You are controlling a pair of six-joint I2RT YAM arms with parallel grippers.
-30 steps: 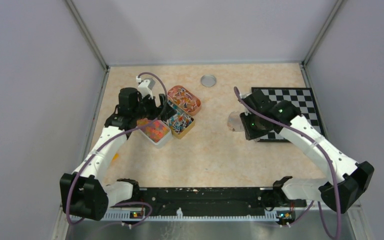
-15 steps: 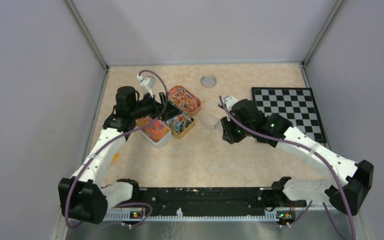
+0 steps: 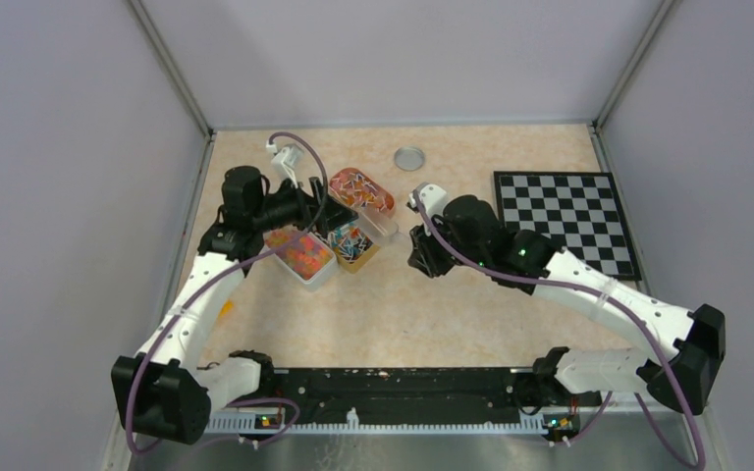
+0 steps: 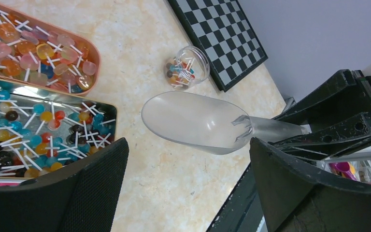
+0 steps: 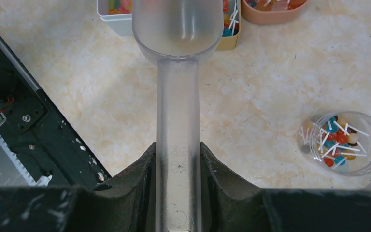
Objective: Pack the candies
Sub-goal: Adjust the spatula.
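Candies [image 3: 300, 253]: a pink-orange mass of chunky gummies lying loose in the white tray [image 3: 319, 278]; none are in the scoop.
Right gripper [image 5: 178, 166]: jaws partly closed and clamped on the handle of the clear scoop [image 5: 178, 29], one finger on either side.
Scoop: empty, bowl leading. The bowl reaches the near wall of the yellow tray [image 5: 231, 42], which sits just beside the white tray. Whether bowl and wall touch cannot be told.
Left gripper [image 4: 188, 162]: jaws spread fully and holding nothing. It hangs above the trays, just beyond the white tray.
Risk, wrong tray: the bowl lines up with the lollipops next to the white tray. Driven straight on, it would likely dig into sticks, not gummies.
Risk, collision: the scoop has to swing towards the white tray, close under the open left fingers, so a knock is possible.
Risk, spill: the gummies are loose pieces. A loaded bowl dipped mouth-down, or a smooth handle twisting in the grip, could shed them.
Axis: the mass itself has no heading. The scoop's long axis runs handle to bowl, with the mouth pointing at the trays, slightly aside of the white tray.
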